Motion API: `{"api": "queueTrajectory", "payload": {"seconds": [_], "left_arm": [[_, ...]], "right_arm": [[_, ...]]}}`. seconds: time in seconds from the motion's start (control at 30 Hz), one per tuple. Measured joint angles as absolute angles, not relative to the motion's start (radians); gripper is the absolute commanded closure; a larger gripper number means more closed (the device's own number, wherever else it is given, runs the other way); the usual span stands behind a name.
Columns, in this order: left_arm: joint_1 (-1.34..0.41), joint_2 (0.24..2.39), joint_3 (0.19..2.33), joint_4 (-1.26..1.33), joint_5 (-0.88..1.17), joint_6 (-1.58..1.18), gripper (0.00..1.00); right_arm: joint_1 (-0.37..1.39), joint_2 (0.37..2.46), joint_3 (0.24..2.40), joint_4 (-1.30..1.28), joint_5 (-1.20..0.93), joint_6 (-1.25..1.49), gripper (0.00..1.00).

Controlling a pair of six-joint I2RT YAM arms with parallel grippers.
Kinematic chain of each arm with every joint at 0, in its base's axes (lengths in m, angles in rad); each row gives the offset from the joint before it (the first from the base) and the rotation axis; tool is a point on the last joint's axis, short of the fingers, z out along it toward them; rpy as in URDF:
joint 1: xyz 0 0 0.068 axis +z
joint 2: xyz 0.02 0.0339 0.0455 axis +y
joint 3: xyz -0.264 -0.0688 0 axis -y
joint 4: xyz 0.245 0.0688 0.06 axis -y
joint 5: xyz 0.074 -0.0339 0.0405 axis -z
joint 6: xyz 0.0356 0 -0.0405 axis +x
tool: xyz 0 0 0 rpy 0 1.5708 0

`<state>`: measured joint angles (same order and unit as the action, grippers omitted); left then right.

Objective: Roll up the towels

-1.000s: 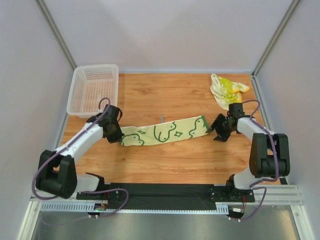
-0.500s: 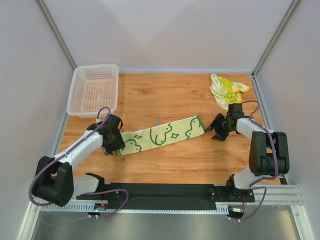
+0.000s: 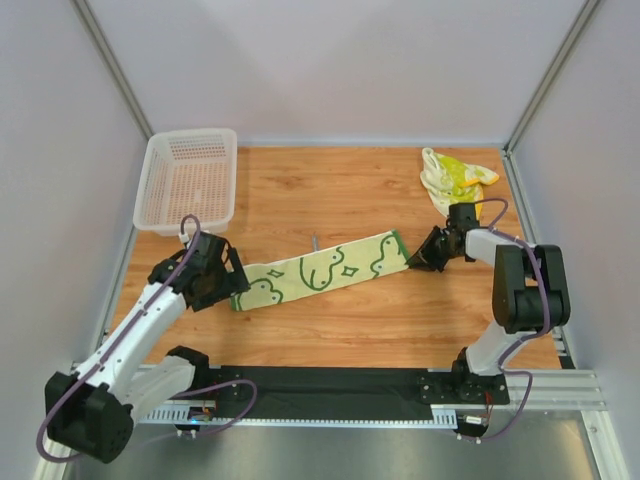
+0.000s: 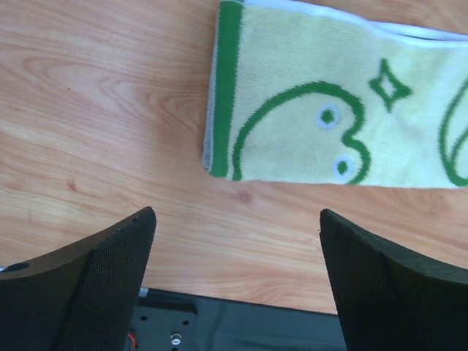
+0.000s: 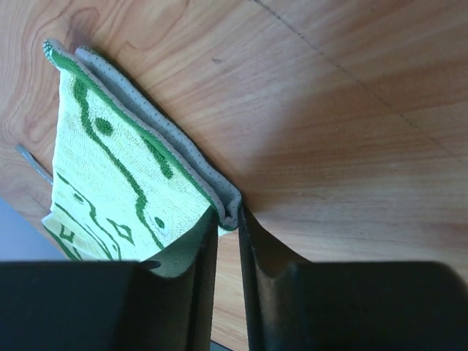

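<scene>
Nearest to me, the left pincer (image 3: 230, 283) stands wide open and grasps nothing. It hovers just off the left end of the green-lined towel (image 3: 325, 265), and its wrist view shows both fingers apart over bare wood with the towel's green border just beyond them. I read that as the end set down so that it can serve as the start of a roll.

The towel lies flat on the table (image 3: 350, 190) as a long folded strip, running from lower left up to the right, its layers stacked at the right edge. That is a good shape for rolling lengthwise.

At that right end the right pincer (image 3: 415, 258) is clenched on the towel's corner. From its wrist camera the folded edge sits between the two nearly closed fingers, probably to keep the strip straight and taut.

Farther back, the blotchy towel (image 3: 455, 178) sits crumpled near the far right corner, well apart and not yet rolled. The basket (image 3: 187, 180) waits at the far left
</scene>
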<state>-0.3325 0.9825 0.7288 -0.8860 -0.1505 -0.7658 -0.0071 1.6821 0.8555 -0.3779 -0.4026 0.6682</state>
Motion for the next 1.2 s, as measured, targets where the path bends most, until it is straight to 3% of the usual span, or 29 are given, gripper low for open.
{"api": "queueTrajectory", "payload": {"seconds": [0.03, 0.13, 0.3, 0.4, 0.5, 0.53, 0.57, 0.6, 0.9, 1.2], "left_arm": [[-0.332, 0.95, 0.729, -0.885, -0.14, -0.757, 0.0], [-0.332, 0.885, 0.73, -0.883, -0.113, -0.732, 0.0], [-0.332, 0.865, 0.792, -0.913, -0.07, -0.669, 0.0], [-0.332, 0.86, 0.848, -0.925, -0.06, -0.622, 0.06], [-0.332, 0.821, 0.857, -0.916, -0.052, -0.598, 0.35], [-0.332, 0.802, 0.854, -0.913, -0.043, -0.591, 0.4], [-0.332, 0.781, 0.849, -0.905, -0.033, -0.581, 0.37], [-0.332, 0.757, 0.84, -0.893, -0.023, -0.574, 0.02], [-0.332, 0.67, 0.74, -0.804, 0.124, -0.573, 0.01], [-0.332, 0.684, 0.821, -0.865, 0.018, -0.531, 0.0]], "right_arm": [[-0.007, 1.689, 0.858, -0.375, -0.405, 0.67, 0.92], [-0.007, 1.691, 0.859, -0.377, -0.401, 0.667, 1.0], [-0.033, 1.643, 0.831, -0.392, -0.36, 0.66, 1.0], [-0.095, 1.539, 0.787, -0.43, -0.308, 0.656, 1.0], [-0.131, 1.409, 0.771, -0.475, -0.24, 0.651, 1.0], [-0.131, 1.361, 0.771, -0.486, -0.221, 0.649, 1.0], [-0.131, 1.324, 0.773, -0.493, -0.212, 0.648, 1.0], [-0.13, 1.294, 0.776, -0.502, -0.203, 0.646, 1.0], [-0.128, 1.262, 0.798, -0.575, -0.18, 0.615, 1.0], [-0.126, 1.26, 0.798, -0.585, -0.226, 0.604, 1.0]]}}
